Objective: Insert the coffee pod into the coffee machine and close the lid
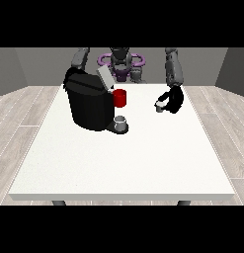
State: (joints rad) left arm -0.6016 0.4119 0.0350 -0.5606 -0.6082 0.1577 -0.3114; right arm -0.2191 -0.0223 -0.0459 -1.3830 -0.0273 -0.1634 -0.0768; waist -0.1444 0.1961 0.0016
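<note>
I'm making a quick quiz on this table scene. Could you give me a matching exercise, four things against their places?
Things:
1. large black coffee machine
2. small grey cup
3. red cylindrical pod holder
4. small grey coffee pod

Places:
A. at the black hand at the view's right
B. on the machine's low base, in front
C. at the white table's left part
D. beside the machine's raised grey lid

Pairs: 1-C, 2-B, 3-D, 4-A

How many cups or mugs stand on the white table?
1. The red thing is the coffee machine's pod holder, on the side towards the view's right. A grey cup sits on the machine's tray in front. More may be hidden behind the machine.
</note>
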